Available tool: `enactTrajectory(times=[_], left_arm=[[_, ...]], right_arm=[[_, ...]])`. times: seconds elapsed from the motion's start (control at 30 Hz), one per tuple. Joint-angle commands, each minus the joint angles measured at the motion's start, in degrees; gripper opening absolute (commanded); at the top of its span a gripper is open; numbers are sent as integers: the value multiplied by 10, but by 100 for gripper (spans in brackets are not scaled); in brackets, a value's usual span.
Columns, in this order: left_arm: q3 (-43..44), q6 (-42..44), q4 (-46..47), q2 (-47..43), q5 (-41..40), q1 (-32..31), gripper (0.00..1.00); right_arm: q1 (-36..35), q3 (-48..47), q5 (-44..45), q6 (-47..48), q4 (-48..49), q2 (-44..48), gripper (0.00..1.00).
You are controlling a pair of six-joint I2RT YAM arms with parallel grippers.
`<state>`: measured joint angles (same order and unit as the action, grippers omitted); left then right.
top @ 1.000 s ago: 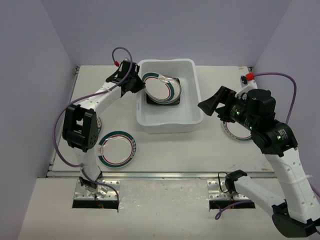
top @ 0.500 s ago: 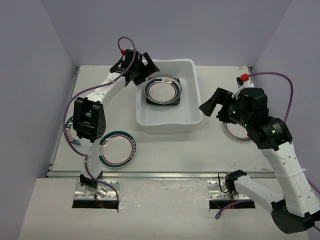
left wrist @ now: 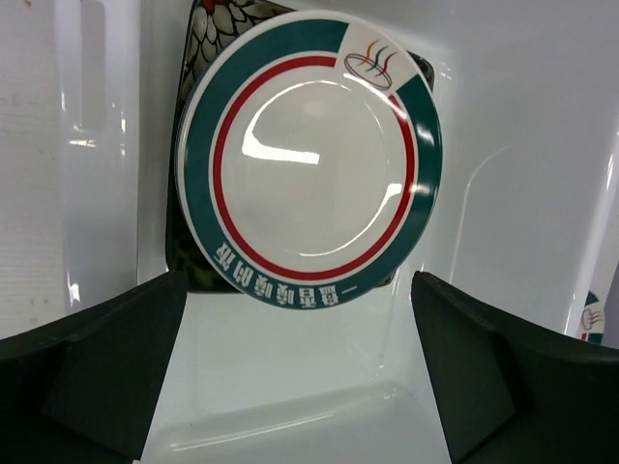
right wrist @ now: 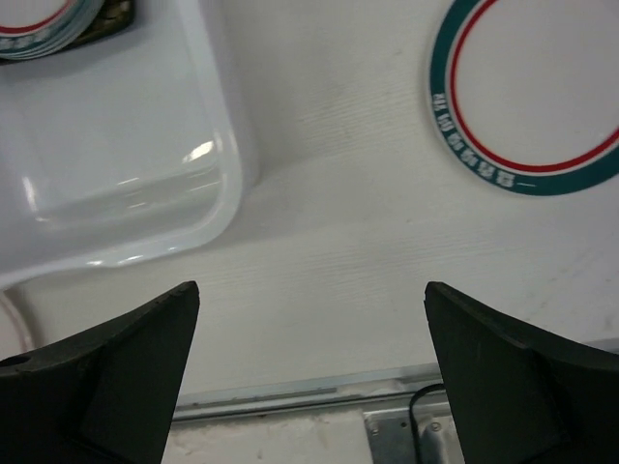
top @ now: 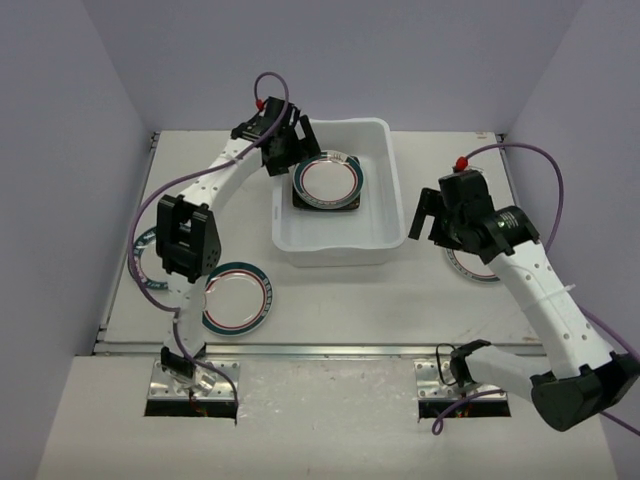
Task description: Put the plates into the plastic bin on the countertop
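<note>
Bright, even light from above leaves soft shadows, with white glare on the plate (left wrist: 309, 159) and the bin (right wrist: 224, 145).

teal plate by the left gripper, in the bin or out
In: the teal plate lies on a black square plate inside the bin; left gripper open, off it.

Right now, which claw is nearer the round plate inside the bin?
Left. The left claw hangs by that plate's edge; right claw is outside the bin's right wall.

Bin (right wrist: 224, 135) corner top L, teal-rim plate (right wrist: 542, 87) top R, both on countertop (right wrist: 329, 280)
</note>
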<state>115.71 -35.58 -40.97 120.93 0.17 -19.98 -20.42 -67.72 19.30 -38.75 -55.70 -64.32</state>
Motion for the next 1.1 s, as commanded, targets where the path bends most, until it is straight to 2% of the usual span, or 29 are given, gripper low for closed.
enactTrajectory(times=[0.0, 0.07, 0.17, 0.27, 0.37, 0.57, 0.67, 0.8, 1.0, 1.07], left_arm=[[52, 50, -66, -139, -29, -22, 100], [-21, 55, -60, -220, -33, -29, 100], [-165, 54, -21, -343, -27, -33, 100], [-279, 59, -7, -412, -10, -35, 100], [-355, 73, -19, -453, 15, -37, 100], [-404, 123, -45, -498, 16, -37, 100], [-398, 142, -60, -498, 11, -37, 100], [-385, 156, -68, -496, 13, -37, 100], [-383, 155, -68, -492, 34, -37, 100], [-384, 156, -67, -492, 36, -37, 100]], right_arm=[[15, 52, 127, 95, 23, -9, 99], [19, 87, 129, 154, 64, -15, 99], [36, 104, 149, 184, 78, -63, 99], [56, 111, 127, 194, 113, -117, 99], [74, 127, 110, 215, 180, -147, 98], [98, 144, 66, 294, 255, -208, 95], [111, 178, 43, 323, 310, -223, 93], [134, 190, 23, 349, 336, -259, 91], [142, 198, 12, 383, 372, -306, 80], [142, 196, 21, 382, 378, -322, 73]])
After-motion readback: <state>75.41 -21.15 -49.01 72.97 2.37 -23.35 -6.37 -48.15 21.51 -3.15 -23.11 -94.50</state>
